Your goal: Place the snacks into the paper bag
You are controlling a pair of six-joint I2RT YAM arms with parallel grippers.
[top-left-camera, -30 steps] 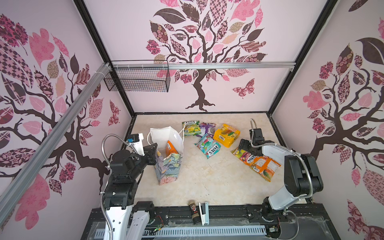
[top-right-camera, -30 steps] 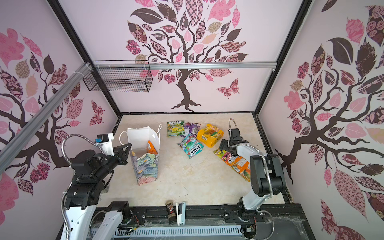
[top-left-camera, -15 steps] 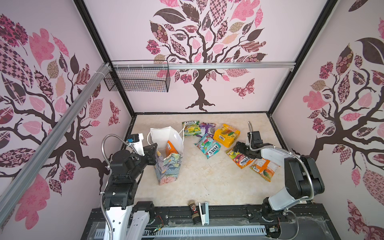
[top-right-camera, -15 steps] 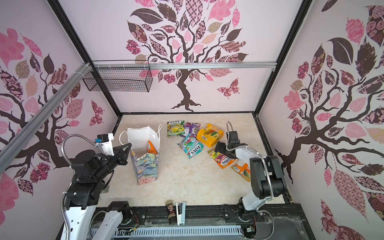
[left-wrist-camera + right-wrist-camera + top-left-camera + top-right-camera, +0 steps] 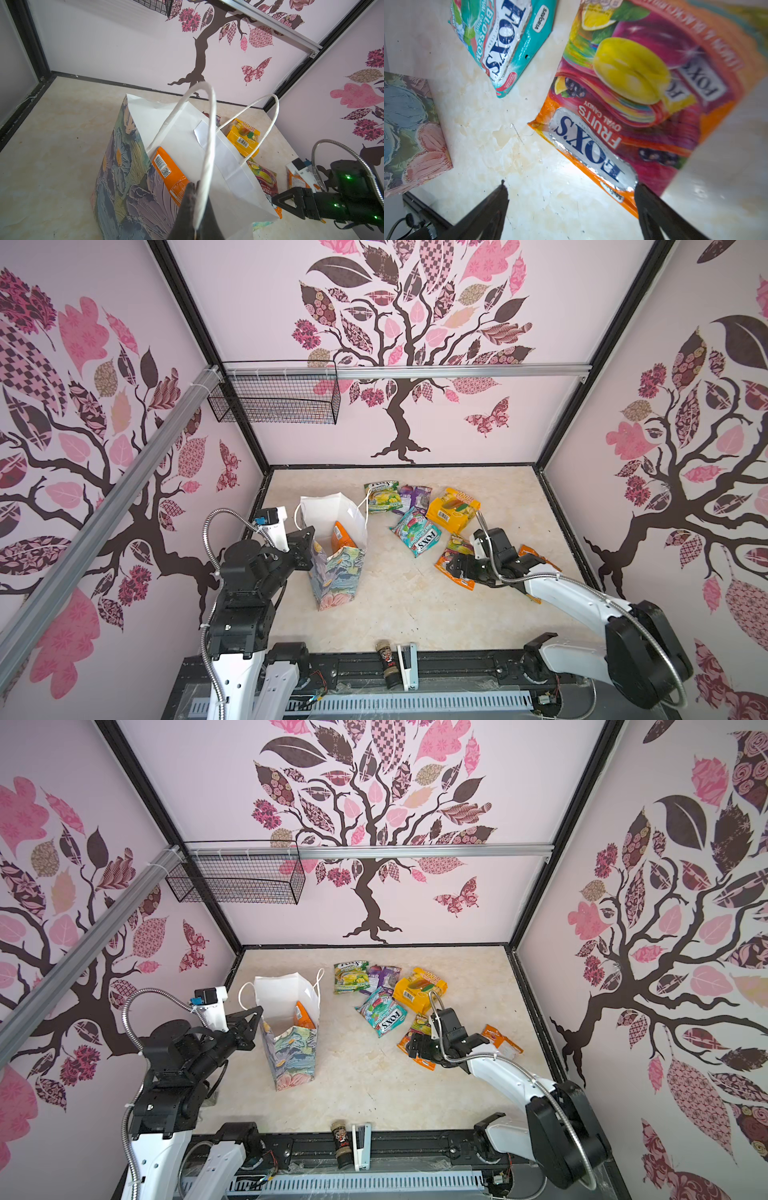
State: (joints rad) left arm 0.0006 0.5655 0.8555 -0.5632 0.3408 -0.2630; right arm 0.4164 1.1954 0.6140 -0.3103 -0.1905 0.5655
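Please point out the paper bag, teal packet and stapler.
paper bag [image 5: 336, 576], in a top view, printed wall.
teal packet [image 5: 417, 533], in a top view, middle.
stapler [image 5: 406, 666], in a top view, body.

Overhead stereo pair; close wrist cameras, shared tabletop [image 5: 415, 605]

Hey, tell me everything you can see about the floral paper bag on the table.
The paper bag stands on its base toward the left of the marble-look table, with its mouth open upward. The outside has a pastel floral print and the inside is plain white, slightly creased paper. Two white cord handles rise from the rim. The left hand is shut on the nearer handle. One orange packet leans inside against a wall.
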